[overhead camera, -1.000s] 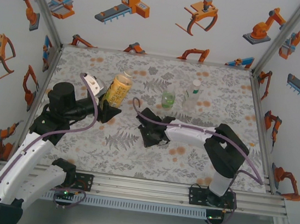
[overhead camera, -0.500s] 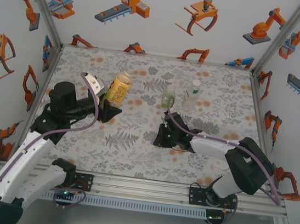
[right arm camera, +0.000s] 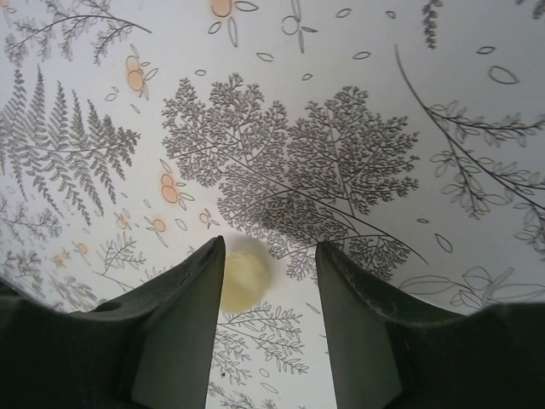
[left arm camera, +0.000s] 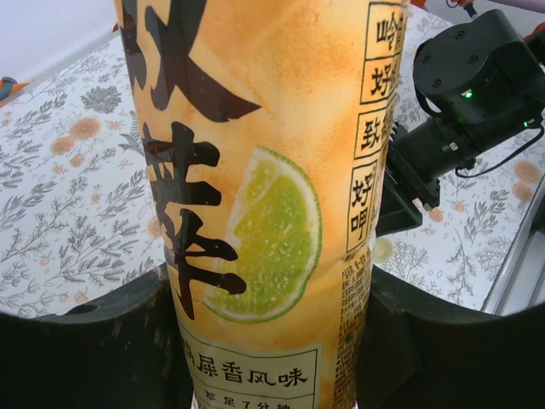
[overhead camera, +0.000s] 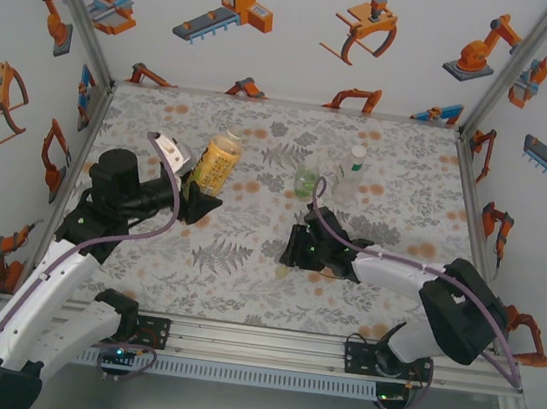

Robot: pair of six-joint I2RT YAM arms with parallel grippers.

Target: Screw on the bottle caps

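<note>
My left gripper is shut on the amber bottle, which is held up in the air over the left of the table. Up close, its orange label with a lime slice sits between the two black fingers. A short green-tinted bottle and a slim bottle stand at mid-table. In front of them my right gripper hangs low over the table. This right gripper is open, and a pale yellow cap lies on the table between its fingers, close against the left finger. The cap lies flat.
The table has a grey fern and orange flower print. Walls with robot pictures enclose it at the left, back and right. An aluminium rail with both arm bases runs along the near edge. The right arm stands right of the amber bottle.
The right arm swung its elbow rightward and its gripper shifted right and settled low over the cap. The left arm and amber bottle have not moved.
</note>
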